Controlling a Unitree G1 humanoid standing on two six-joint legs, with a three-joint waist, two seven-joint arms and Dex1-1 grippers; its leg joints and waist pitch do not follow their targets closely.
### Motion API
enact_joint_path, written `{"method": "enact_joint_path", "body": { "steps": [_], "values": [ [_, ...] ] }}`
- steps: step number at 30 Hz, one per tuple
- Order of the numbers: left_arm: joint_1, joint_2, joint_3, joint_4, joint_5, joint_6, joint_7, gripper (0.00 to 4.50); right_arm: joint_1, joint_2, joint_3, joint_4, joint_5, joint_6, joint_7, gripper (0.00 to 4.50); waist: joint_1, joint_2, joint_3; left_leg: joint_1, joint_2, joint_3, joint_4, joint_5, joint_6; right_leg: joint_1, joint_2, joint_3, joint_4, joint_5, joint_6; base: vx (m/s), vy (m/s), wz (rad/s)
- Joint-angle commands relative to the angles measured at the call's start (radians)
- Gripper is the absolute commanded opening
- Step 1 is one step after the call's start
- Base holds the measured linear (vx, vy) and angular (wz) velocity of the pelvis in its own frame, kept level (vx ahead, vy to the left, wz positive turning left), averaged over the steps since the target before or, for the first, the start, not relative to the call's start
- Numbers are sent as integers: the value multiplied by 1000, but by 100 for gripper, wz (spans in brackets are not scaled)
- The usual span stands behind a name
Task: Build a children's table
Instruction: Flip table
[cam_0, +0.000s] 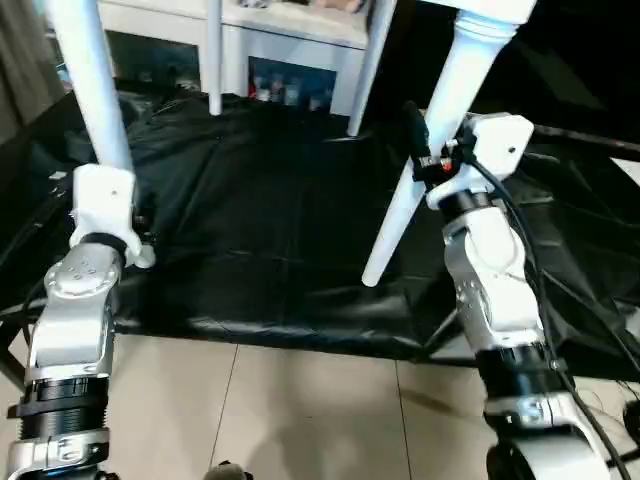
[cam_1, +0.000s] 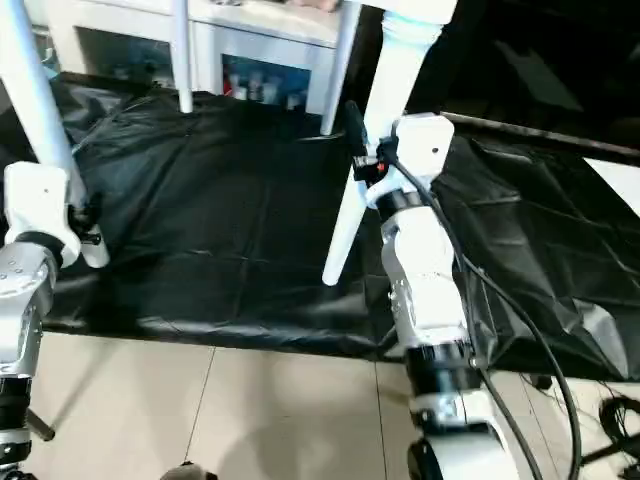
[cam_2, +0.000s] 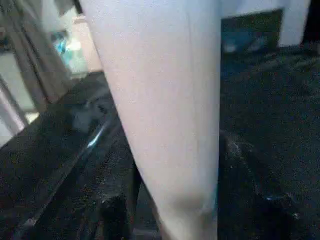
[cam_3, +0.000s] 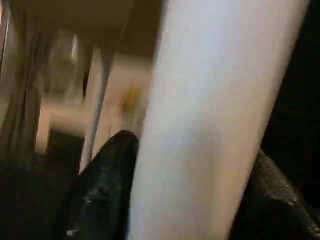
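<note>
On our left, the left gripper (cam_0: 128, 222) sits low on the near left leg (cam_0: 92, 90) of the children's table (cam_0: 480, 12), which stands upright with its four legs coming down onto the black-covered work table (cam_0: 260, 240). In the left wrist view that leg (cam_2: 165, 115) fills the space between our fingers, with one dark finger (cam_2: 112, 215) just beside it; the jaws stand about half open around the leg, but we cannot tell whether the pads are pressing it or only bracketing it.

Across the middle, the two far legs (cam_0: 213, 55) stand near the back edge of the black cover, in front of a white glass-door cabinet (cam_0: 290, 50).

On our right, the right gripper (cam_0: 425, 150) is at the near right leg (cam_0: 440, 130), about halfway down its taper. In the right wrist view a black finger (cam_3: 107, 185) lies against one side of the leg (cam_3: 210, 120) and a second shows on the other side; again the jaws are roughly half open around it, and a firm grip is not something we can confirm.

We judge the table light and stiff (hollow white plastic by the look of it), with smooth, slippery legs. Because they taper, a hold low down could slide off toward the foot. We would take hold higher, near the corner sockets where the legs are thickest, and lift both sides evenly so the push-fit legs are not levered out.
</note>
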Motion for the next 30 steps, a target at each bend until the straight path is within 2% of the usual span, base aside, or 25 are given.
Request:
{"method": "enact_joint_path", "body": {
  "steps": [1,4,5,7,8,9,10,11,12,13,15,16,19,20,21,22,24,25,26,27,30],
  "values": [
    [15,-12,-5,-7,-10,-23,8,272,28,-5,-2,58,-4,5,18,288,-20,46,-52,62,55,-60,-101,-712,-188,-27,-67,33,-100,-383,-102,0,0,0],
    [37,-19,11,-8,-19,-62,17,289,38,2,-8,56,25,-6,43,304,-30,41,-57,55,55,-63,-105,-694,-178,-16,-66,27,-96,-339,-111,0,0,0],
    [49,-22,19,-16,-29,-77,16,316,47,4,-9,46,35,-7,53,319,-34,38,-59,44,53,-59,-105,-634,-161,-8,-68,29,-91,-290,-119,-8,37,-18],
    [75,-24,27,-33,-35,-114,17,315,70,3,-5,16,45,-6,67,332,-31,46,-58,35,55,-55,-106,-556,-137,-6,-71,34,-89,-221,-123,3,26,-18],
    [103,-30,39,-55,-45,-158,20,312,100,6,-1,-26,55,5,80,341,-32,48,-55,37,53,-53,-106,-559,-132,-10,-66,32,-90,-244,-120,0,0,0],
    [116,-35,47,-67,-52,-177,22,343,115,8,0,-47,62,12,86,352,-29,43,-55,46,54,-48,-101,-575,-126,-18,-67,36,-98,-268,-114,0,0,0],
    [122,-39,51,-73,-57,-187,22,357,124,7,2,-57,59,9,85,361,-29,42,-54,46,55,-48,-100,-579,-124,-20,-68,37,-99,-278,-115,0,0,0],
    [144,-52,65,-93,-73,-220,23,358,153,5,10,-92,51,0,84,370,-27,45,-52,50,55,-47,-99,-594,-121,-24,-67,38,-106,-312,-113,0,0,0],
    [201,-78,91,-132,-100,-301,27,353,224,-4,28,-163,42,-20,93,374,-23,50,-48,53,53,-48,-96,-619,-121,-29,-70,40,-115,-353,-111,0,0,0],
    [239,-95,104,-150,-117,-339,24,353,268,-7,38,-202,45,-26,104,374,-21,52,-47,52,56,-49,-98,-626,-121,-28,-72,41,-118,-365,-105,0,0,0],
    [295,-119,123,-169,-135,-393,26,359,330,-11,50,-247,48,-36,118,375,-22,46,-48,48,55,-47,-99,-613,-110,-25,-66,41,-117,-352,-99,0,0,0],
    [315,-128,130,-175,-139,-412,29,359,352,-12,54,-260,47,-41,121,375,-22,51,-49,45,55,-48,-100,-600,-106,-21,-65,42,-116,-336,-100,0,0,0],
    [454,-164,116,-252,-182,-412,-17,359,458,-30,68,-321,51,-11,143,375,-23,49,-47,34,58,-47,-104,-572,-92,-13,-63,43,-112,-314,-99,0,0,0],
    [489,-164,91,-280,-166,-419,-20,359,479,-33,63,-343,73,27,148,375,-22,46,-45,33,58,-45,-105,-562,-84,-14,-59,43,-113,-311,-97,0,0,0],
    [503,-163,79,-291,-157,-421,-21,359,487,-33,60,-351,82,46,149,375,-20,46,-45,37,58,-44,-102,-565,-81,-16,-58,44,-113,-316,-95,0,0,0],
    [540,-181,43,-322,-151,-357,-15,359,506,-35,42,-366,79,124,121,375,-22,46,-43,37,58,-44,-103,-565,-76,-17,-58,46,-114,-329,-95,0,0,0],
    [544,-190,35,-324,-147,-329,-8,359,509,-35,35,-367,76,146,109,375,-21,47,-40,44,58,-42,-101,-580,-85,-25,-57,46,-119,-369,-90,0,0,0],
    [542,-194,24,-317,-124,-314,10,359,508,-33,27,-365,86,167,103,375,-22,45,-37,47,53,-43,-97,-598,-89,-30,-58,46,-127,-419,-80,0,0,0],
    [540,-201,1,-301,-85,-315,31,359,495,-25,7,-337,83,156,76,375,-23,47,-37,45,53,-46,-98,-598,-93,-29,-60,45,-129,-446,-66,0,0,0],
    [535,-208,-5,-294,-63,-333,47,359,485,-24,5,-321,80,178,64,375,-25,42,-37,45,53,-48,-98,-602,-97,-28,-61,42,-131,-468,-57,0,0,0],
    [526,-205,-19,-294,-33,-354,54,359,473,-23,13,-302,88,211,70,375,-28,44,-37,44,52,-52,-99,-609,-103,-27,-60,39,-131,-473,-50,0,0,0]
  ]
}}
